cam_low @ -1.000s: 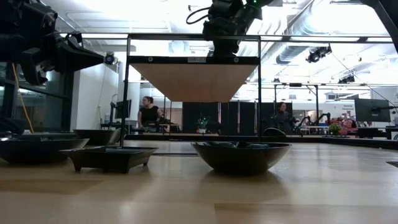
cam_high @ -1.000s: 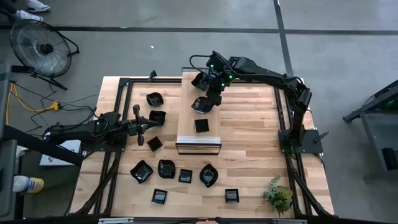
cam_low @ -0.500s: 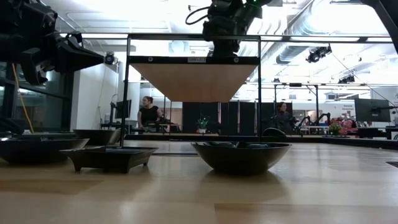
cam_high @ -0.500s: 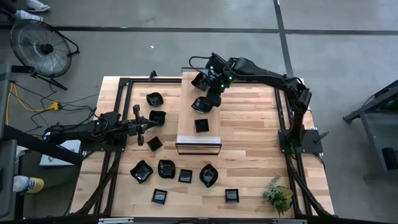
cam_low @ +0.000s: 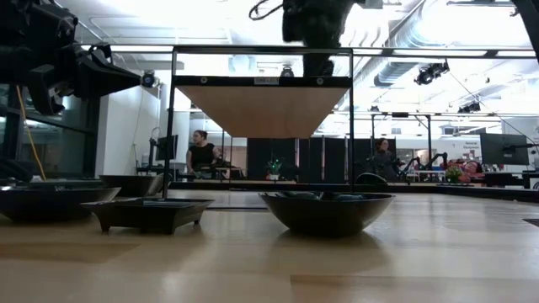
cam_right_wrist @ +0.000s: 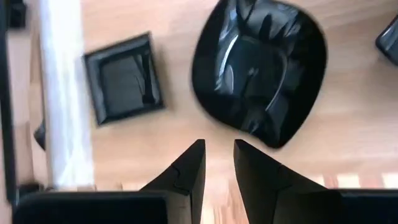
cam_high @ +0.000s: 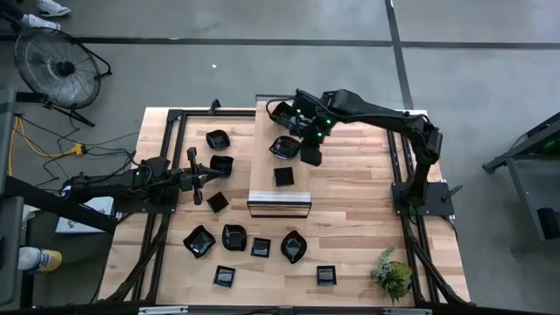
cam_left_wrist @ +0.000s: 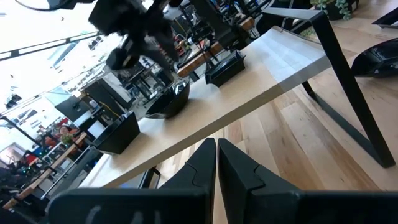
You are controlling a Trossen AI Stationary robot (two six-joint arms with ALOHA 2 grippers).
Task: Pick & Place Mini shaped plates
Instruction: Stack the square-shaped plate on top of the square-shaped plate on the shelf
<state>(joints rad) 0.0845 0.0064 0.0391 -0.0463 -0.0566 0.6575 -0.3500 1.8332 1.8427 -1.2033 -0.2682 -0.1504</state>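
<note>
Scene: a wooden table [cam_high: 350,210] with a raised shelf [cam_high: 278,203] and many small black plates.
Placed plate: a rounded, scalloped plate [cam_right_wrist: 258,68] lies flat on the shelf near a square plate [cam_right_wrist: 123,78].
Direction: mouth up, long axis running diagonally across the shelf boards.
Right gripper [cam_right_wrist: 217,163]: fingers slightly parted, empty, just beside the rounded plate.
Left gripper [cam_left_wrist: 216,163]: pressed together, waiting at the table's left.
Risk: a low sweep of the right fingers could nudge the plate out of place.
</note>
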